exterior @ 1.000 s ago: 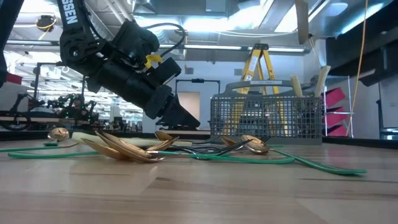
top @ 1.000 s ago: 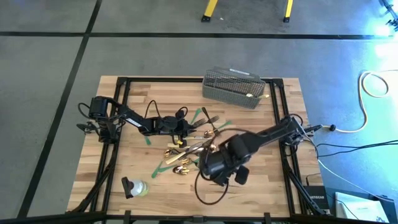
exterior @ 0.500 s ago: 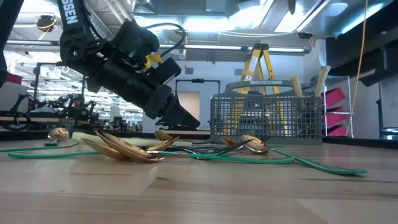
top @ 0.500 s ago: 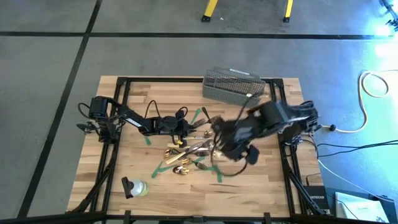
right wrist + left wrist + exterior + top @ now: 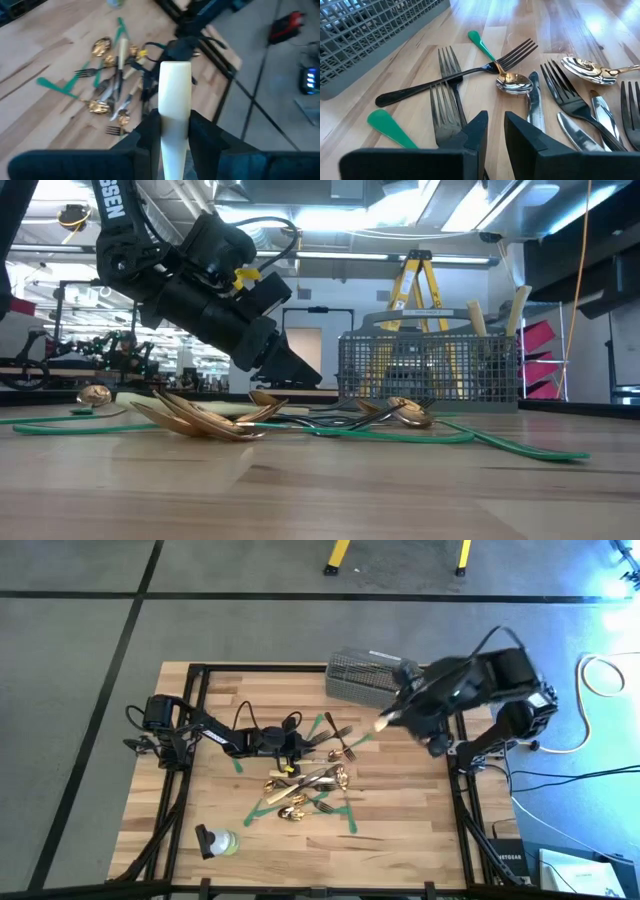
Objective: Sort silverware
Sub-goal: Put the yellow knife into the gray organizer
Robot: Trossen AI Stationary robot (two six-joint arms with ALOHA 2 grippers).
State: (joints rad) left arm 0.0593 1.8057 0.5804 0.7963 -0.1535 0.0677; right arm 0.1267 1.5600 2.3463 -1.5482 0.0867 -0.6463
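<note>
High view shows the wooden table filling the middle of the frame, with the grey mesh basket at its upper middle edge. Right arm is raised over the table's upper right, its right gripper just below the basket; in the right wrist view the two fingers are pressed against a cream-handled knife, the pale handle sticking out ahead of them. Left arm reaches in from the frame's left side, low over the board, with the left gripper at the left edge of the cutlery heap. In the left wrist view its jaws stand nearly together with only a narrow gap, and nothing is caught between them.

The silverware lies scattered at the centre of the table, some pieces with green handles. Just ahead of the left fingers lie dark forks, two crossing each other, with a gold spoon touching one of them, and knife blades to the frame's right. A small bottle lies near the lower left of the table, well apart from the heap.
</note>
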